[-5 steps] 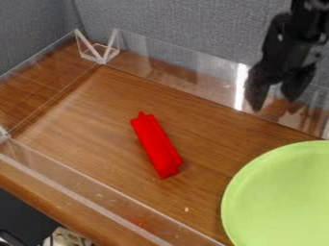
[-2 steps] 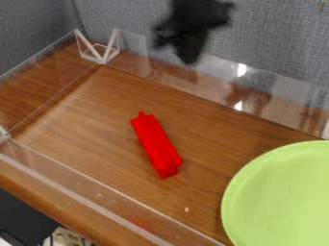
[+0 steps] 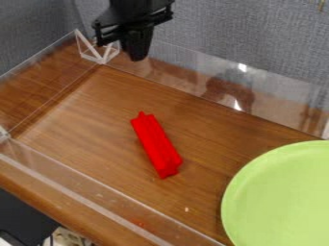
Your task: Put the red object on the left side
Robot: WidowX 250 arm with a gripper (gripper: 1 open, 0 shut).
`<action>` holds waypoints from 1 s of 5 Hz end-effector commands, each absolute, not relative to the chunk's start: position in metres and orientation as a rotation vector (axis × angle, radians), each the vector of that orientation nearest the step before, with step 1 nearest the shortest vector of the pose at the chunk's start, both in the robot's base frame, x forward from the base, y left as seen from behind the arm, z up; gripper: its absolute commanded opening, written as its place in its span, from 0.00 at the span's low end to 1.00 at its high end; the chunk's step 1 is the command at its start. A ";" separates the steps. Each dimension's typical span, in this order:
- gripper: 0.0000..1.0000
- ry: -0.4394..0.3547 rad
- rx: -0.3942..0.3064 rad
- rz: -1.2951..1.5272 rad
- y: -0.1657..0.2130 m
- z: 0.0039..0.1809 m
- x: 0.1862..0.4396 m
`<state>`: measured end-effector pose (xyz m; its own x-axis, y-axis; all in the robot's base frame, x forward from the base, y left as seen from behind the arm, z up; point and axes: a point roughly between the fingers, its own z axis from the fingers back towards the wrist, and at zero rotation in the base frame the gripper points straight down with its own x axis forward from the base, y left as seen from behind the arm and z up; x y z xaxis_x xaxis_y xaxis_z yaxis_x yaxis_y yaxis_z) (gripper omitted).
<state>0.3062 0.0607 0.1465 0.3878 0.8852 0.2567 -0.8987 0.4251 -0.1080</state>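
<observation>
The red object (image 3: 156,144) is a small bright red bar lying flat on the brown wood tabletop, near the middle, angled from upper left to lower right. My black gripper (image 3: 139,53) hangs over the back of the table, well above and behind the bar and touching nothing. Its fingers are drawn together into one dark tip, shut on nothing. The left side (image 3: 64,106) of the tabletop is bare wood inside the clear walls.
A round lime-green plate (image 3: 286,197) fills the front right corner. A small clear acrylic brace (image 3: 96,45) sits at the back left corner. Clear acrylic walls (image 3: 244,72) ring the tabletop.
The gripper swept from the back right to the back left above the table, and its fingers closed. The red object has not moved.
</observation>
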 end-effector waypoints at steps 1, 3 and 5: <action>0.00 -0.328 0.062 1.162 0.046 0.155 0.303; 0.00 -0.320 0.121 1.210 0.049 0.116 0.306; 1.00 -0.294 0.128 1.245 0.073 0.092 0.308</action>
